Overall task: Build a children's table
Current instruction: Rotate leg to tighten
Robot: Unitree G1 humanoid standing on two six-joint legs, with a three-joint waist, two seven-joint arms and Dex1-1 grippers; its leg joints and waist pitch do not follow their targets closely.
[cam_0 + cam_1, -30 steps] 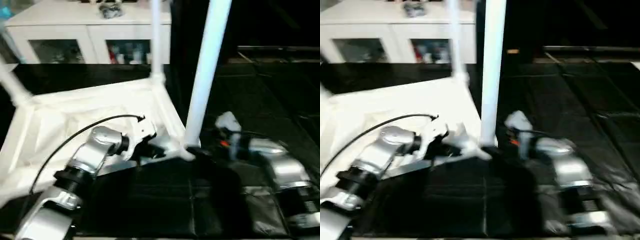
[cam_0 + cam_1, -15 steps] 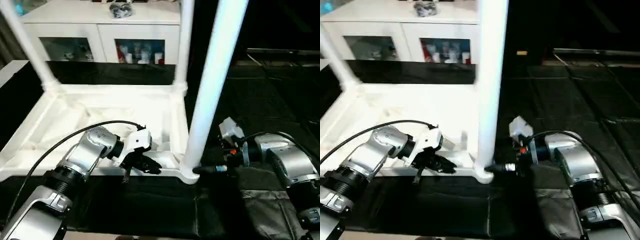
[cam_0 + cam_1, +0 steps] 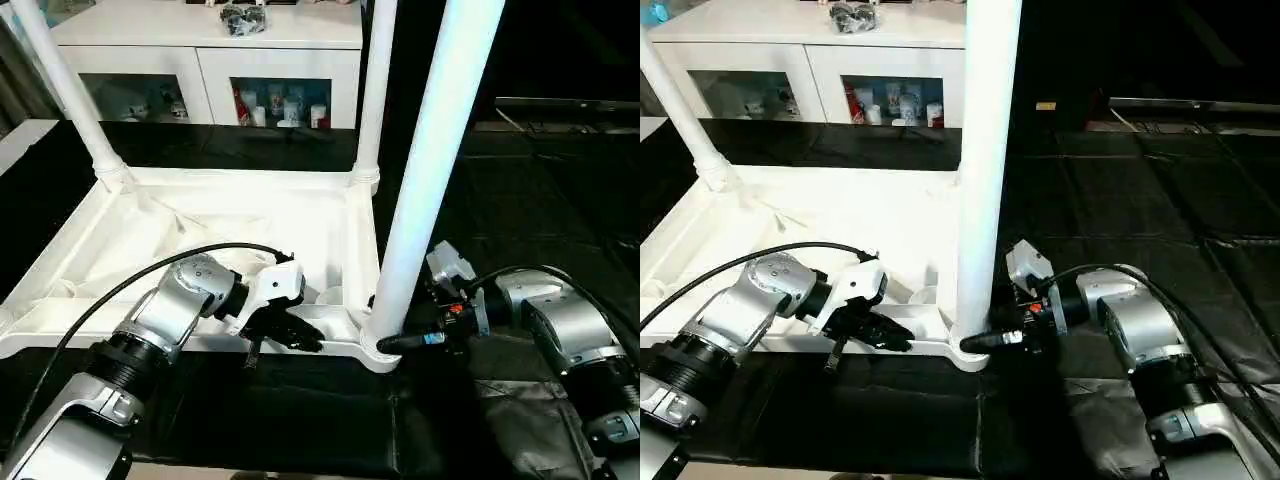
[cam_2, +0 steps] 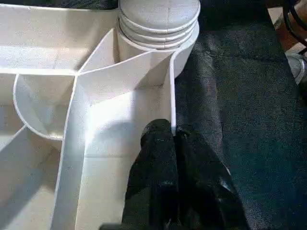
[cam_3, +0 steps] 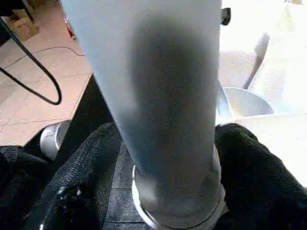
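**Both my arms at the near corner of the upturned table**

The children's table (image 3: 200,215) lies upside down on the dark mat (image 3: 1120,200), ribbed underside up, with legs standing in its corner sockets. The near leg (image 3: 425,180) rises from the corner closest to me.

My left arm reaches in from the left, forearm angled toward that corner, wrist bent so the gripper points along the near edge. My left gripper (image 4: 173,139) has its two black fingers pressed together, the thin edge wall of the top pinched between them, just short of the corner socket (image 4: 158,28).

My right arm comes in from the right, forearm low over the mat, wrist turned inward. My right gripper (image 5: 168,158) has its fingers (image 5: 91,167) set apart on either side of the near leg's base, close against it.

A white cabinet (image 3: 200,60) stands beyond the table.
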